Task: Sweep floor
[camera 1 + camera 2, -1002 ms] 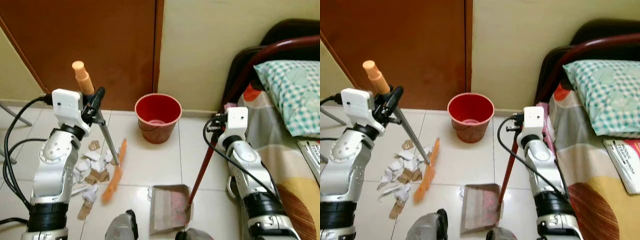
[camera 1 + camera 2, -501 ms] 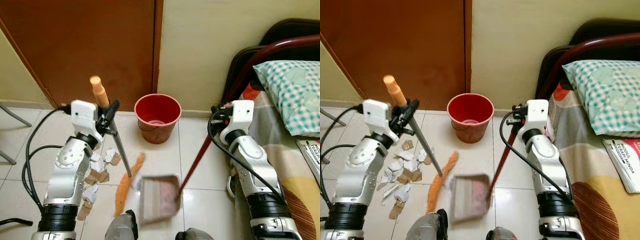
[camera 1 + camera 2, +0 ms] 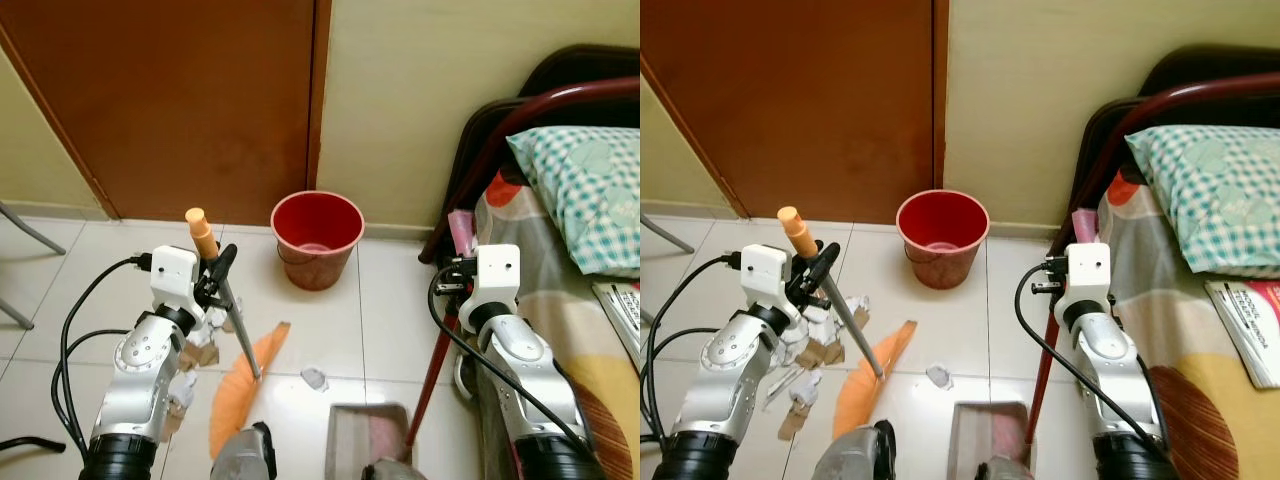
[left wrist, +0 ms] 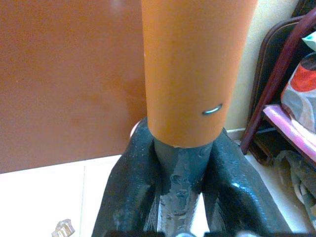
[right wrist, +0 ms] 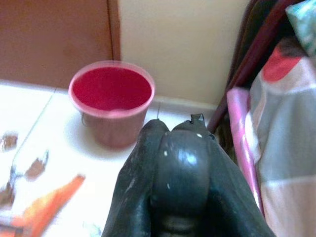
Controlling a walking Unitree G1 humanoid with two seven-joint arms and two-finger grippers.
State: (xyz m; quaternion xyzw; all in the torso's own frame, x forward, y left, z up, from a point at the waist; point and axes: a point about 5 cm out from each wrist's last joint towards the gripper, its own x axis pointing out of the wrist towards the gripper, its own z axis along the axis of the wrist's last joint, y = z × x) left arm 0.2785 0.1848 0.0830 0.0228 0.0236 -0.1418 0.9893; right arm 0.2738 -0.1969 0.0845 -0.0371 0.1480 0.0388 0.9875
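Observation:
A broom with a grey shaft (image 3: 240, 335), an orange grip (image 4: 195, 69) and orange bristles (image 3: 240, 395) leans over the white tiles. My left gripper (image 3: 218, 268) is shut on the shaft just below the grip. A pile of paper and cardboard scraps (image 3: 195, 345) lies to the left of the bristles. One small scrap (image 3: 314, 378) lies alone between the bristles and the dustpan (image 3: 365, 440). The pan rests on the floor by my feet. Its long red handle (image 3: 432, 375) rises to my right gripper (image 3: 455, 285), which is shut on it.
A red bucket (image 3: 316, 235) stands against the wall beside the brown door (image 3: 180, 90). A bed with a dark red frame (image 3: 500, 140), a checked pillow (image 3: 585, 185) and a book (image 3: 1250, 325) fills the right side. A chair leg (image 3: 25, 232) crosses the far left.
The dustpan has slid back toward my feet and to the right. The broom head has swept nearer, leaving one scrap alone on the tile. My left arm has dropped lower.

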